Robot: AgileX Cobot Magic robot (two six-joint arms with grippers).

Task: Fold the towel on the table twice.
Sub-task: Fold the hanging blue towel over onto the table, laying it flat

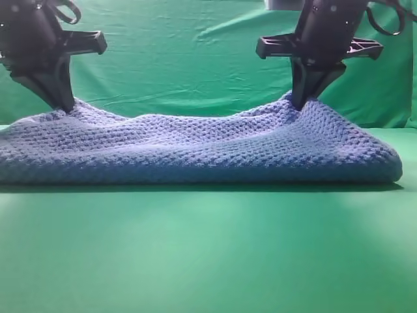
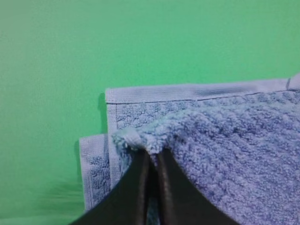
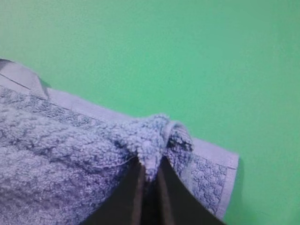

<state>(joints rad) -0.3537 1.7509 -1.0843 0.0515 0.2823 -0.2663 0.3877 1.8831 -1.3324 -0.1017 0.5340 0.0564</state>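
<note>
The blue-grey waffle-weave towel (image 1: 195,147) lies folded across the green table (image 1: 208,248), its rounded fold edge toward the camera. My left gripper (image 1: 65,104) is shut on the towel's upper-layer corner at the back left, holding it slightly raised. My right gripper (image 1: 301,103) is shut on the matching corner at the back right. In the left wrist view the fingers (image 2: 140,183) pinch a bunched corner of the towel (image 2: 225,145) just above the lower layers' pale edging. In the right wrist view the fingers (image 3: 133,192) clamp the other bunched corner of the towel (image 3: 70,154).
A wrinkled green backdrop (image 1: 182,59) hangs upright behind the table. Green table surface stretches in front of the towel and beyond its edges in both wrist views.
</note>
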